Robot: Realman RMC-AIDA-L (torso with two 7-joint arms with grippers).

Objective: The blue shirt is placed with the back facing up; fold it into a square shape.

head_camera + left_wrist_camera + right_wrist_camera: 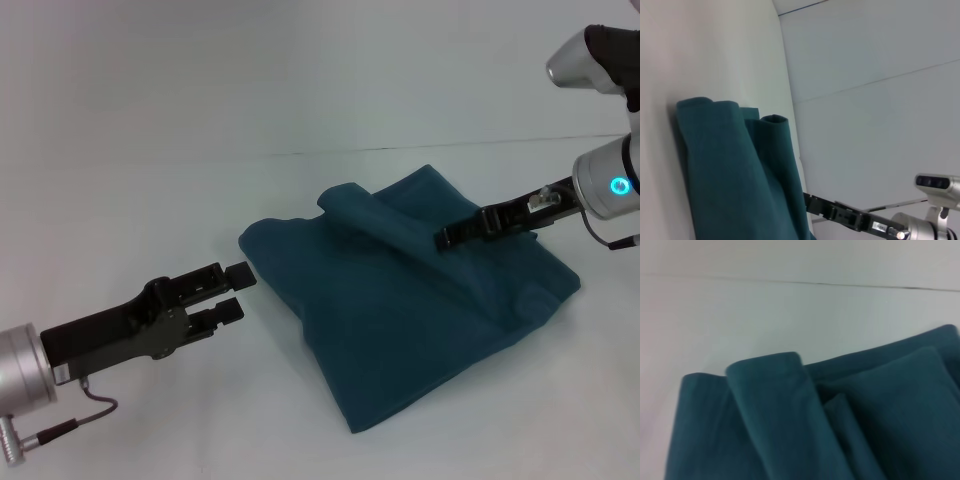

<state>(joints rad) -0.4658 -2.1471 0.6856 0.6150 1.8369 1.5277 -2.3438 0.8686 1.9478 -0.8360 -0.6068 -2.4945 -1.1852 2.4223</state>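
The blue shirt (400, 300) lies folded into a rough square bundle in the middle of the white table, with a rolled fold (385, 225) running across its top. My left gripper (236, 292) hovers low just off the shirt's left corner, open with nothing between its fingers. My right gripper (445, 238) reaches in from the right, its tip right at the rolled fold on top of the shirt. The left wrist view shows the shirt (730, 170) and the right gripper (810, 202) at its far edge. The right wrist view shows the shirt's folds (790, 420).
The white table (150, 180) stretches around the shirt on all sides. Its far edge (300, 153) meets a pale wall behind. The right arm's silver wrist with a blue light (610, 185) hangs at the right.
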